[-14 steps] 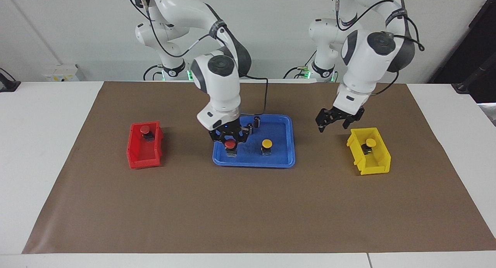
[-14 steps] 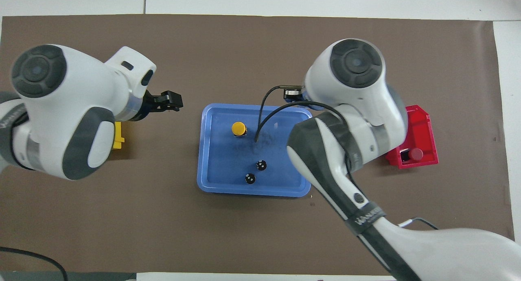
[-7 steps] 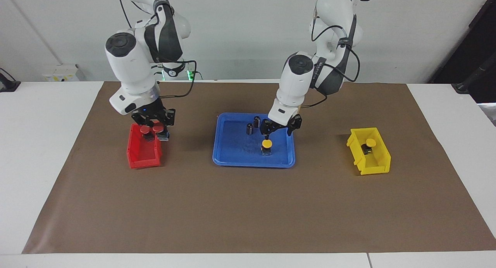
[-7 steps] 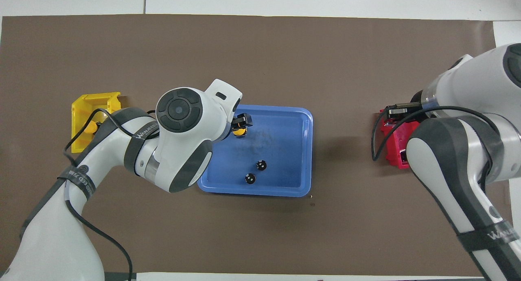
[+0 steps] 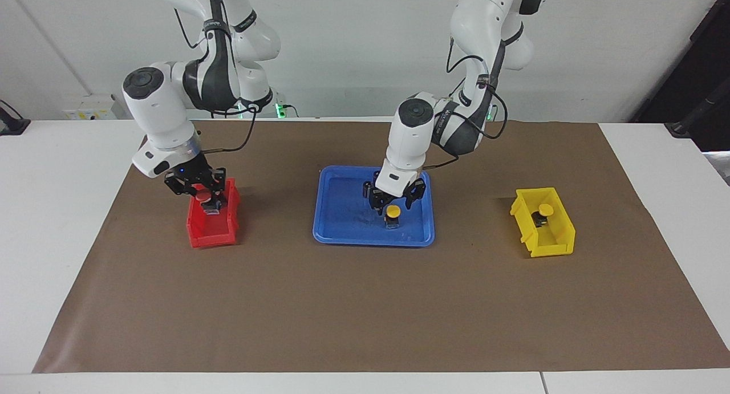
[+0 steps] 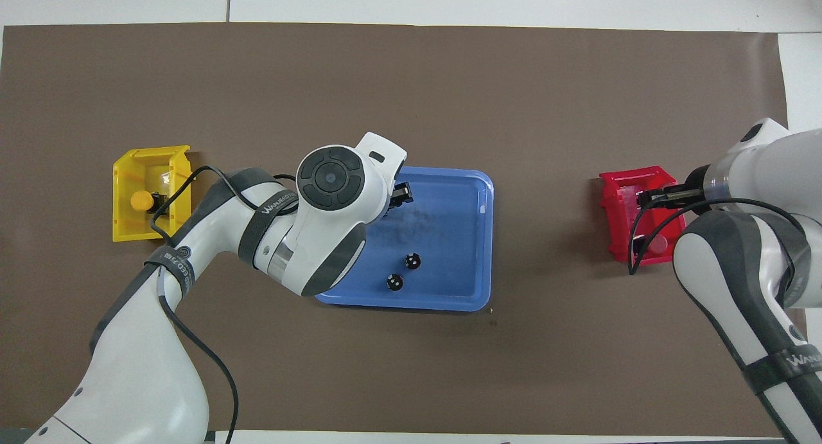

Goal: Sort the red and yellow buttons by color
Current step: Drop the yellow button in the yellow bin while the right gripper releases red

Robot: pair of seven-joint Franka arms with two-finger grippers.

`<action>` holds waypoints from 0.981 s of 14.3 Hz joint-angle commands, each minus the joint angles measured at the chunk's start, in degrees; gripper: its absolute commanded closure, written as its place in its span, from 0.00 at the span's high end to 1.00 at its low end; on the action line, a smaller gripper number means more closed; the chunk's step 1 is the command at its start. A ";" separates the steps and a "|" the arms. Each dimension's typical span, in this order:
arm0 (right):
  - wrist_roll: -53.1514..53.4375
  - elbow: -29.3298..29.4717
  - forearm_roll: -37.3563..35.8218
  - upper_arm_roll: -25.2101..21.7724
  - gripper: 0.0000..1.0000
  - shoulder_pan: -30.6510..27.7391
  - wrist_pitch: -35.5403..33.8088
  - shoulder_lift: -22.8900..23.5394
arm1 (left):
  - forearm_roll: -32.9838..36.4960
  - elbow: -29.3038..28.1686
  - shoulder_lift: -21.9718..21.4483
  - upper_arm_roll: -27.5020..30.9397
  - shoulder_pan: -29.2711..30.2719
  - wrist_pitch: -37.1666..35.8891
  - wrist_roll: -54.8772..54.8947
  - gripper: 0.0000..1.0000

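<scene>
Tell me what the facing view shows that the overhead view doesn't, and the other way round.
Only the facing view shows the yellow button in the tray, under the left gripper, and the red button in the right gripper over the red bin.

Only the overhead view shows the two black cylinders plainly, standing in the blue tray at its end nearer the robots; there the left arm's wrist covers the tray's yellow button.

Both show the yellow bin holding a yellow button, the tray between the bins, and the brown mat.
</scene>
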 commanded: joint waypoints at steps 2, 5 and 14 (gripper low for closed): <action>-1.91 -4.51 1.17 0.85 0.20 -1.31 4.82 -0.83 | 1.50 1.09 0.54 0.88 -0.93 -0.18 -3.78 0.02; -1.65 -4.78 1.17 0.85 0.20 -0.87 8.60 1.46 | 1.50 5.30 0.46 0.88 -0.84 -5.86 -4.75 0.02; -1.82 -4.69 1.17 0.93 0.64 -0.70 11.86 4.19 | 2.55 13.31 -6.49 3.77 21.80 -24.44 19.99 0.02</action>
